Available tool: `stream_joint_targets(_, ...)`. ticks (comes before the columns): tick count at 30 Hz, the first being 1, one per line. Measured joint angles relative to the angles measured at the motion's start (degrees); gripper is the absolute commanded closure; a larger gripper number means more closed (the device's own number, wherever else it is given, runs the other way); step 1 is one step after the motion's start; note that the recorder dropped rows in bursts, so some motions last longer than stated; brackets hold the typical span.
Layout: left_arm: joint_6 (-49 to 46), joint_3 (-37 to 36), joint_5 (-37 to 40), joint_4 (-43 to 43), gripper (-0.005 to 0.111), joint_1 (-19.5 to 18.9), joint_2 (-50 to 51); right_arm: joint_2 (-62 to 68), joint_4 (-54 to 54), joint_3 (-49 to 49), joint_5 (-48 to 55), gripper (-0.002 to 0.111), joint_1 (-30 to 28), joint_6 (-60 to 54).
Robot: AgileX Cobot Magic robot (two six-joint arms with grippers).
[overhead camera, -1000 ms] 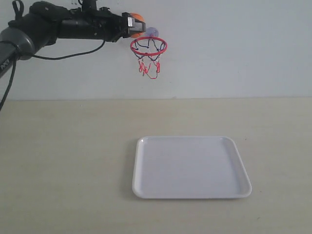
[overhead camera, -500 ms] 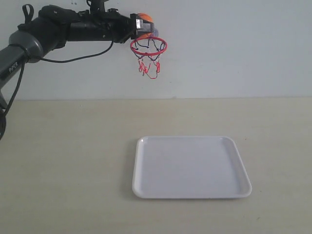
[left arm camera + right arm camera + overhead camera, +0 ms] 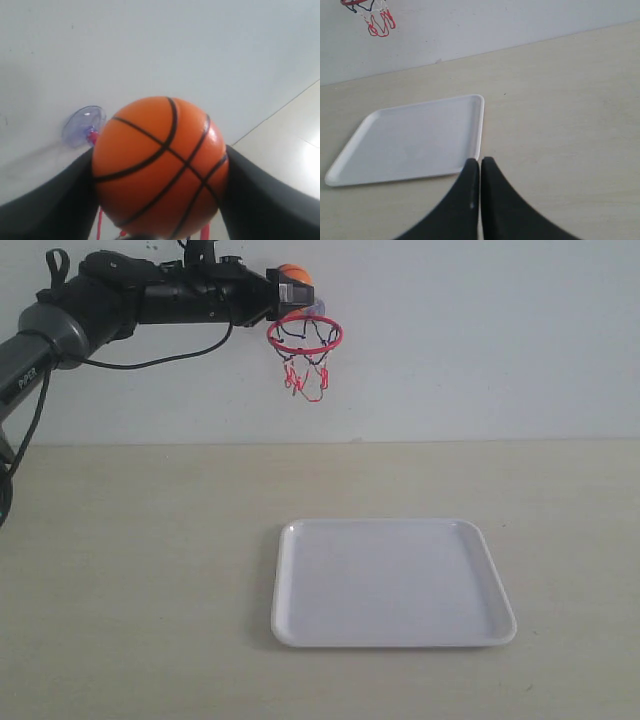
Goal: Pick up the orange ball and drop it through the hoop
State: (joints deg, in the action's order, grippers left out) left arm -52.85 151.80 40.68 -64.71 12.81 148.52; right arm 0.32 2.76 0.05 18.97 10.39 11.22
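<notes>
Right now the left hand is clamped on the orange ball, with one dark finger pressed to each side. The ball sits out at the fingertips, so spreading them should let it fall free. The arm reaches out level and high along the wall, which puts the ball just above the red ring of the hoop. The ball is near the clear suction cup that fixes the hoop to the wall. In the exterior view the ball looks over the ring's arm-side part; exact centring cannot be told. Judgement: the carry is done and release is the step in hand. A small nudge toward the ring's middle seems wise, since a rim hit could bounce the ball out. The white tray lies on the desk well out in front of the hoop, not under it. The right hand is pinched together and empty, held above the desk well back from the tray, well apart from the hoop.
</notes>
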Motion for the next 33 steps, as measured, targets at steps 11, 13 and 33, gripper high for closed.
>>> stream_joint_targets(11,-5.76,0.00,-1.75,-1.08,0.044,0.00,0.00,0.00,0.00,0.00,0.00,0.108,0.00,0.00)
stream_joint_targets(13,-6.61,0.00,-2.08,-1.41,0.040,0.00,0.00,0.00,0.00,0.00,0.00,0.108,0.00,0.00)
stream_joint_targets(33,-1.42,0.00,2.34,0.46,0.082,-1.48,0.00,0.00,0.00,0.00,0.00,0.108,0.00,0.00)
